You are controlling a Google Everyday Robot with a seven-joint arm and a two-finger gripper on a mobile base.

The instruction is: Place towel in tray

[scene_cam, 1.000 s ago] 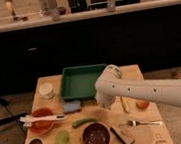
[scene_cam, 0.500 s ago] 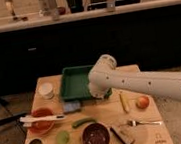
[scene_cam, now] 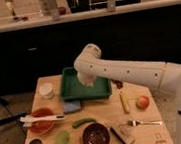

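Note:
The green tray (scene_cam: 71,89) sits at the back middle of the wooden table (scene_cam: 101,108). My gripper (scene_cam: 86,79) hangs from the white arm (scene_cam: 129,73) directly over the tray's middle, well above its floor. A pale whitish bundle shows at the gripper, which looks like the towel (scene_cam: 87,80); I cannot tell if it is held or resting in the tray. The arm hides the wrist and part of the tray's back.
A white cup (scene_cam: 46,90) stands left of the tray. A blue-grey pad (scene_cam: 71,107) lies at its front left corner. A red bowl with a white utensil (scene_cam: 40,120), green vegetable (scene_cam: 83,122), dark bowl (scene_cam: 95,136), banana (scene_cam: 123,102), apple (scene_cam: 142,102) and fork (scene_cam: 144,123) fill the front.
The arm has swung left and back from the right side of the table, bringing the gripper from near the banana to over the green tray.

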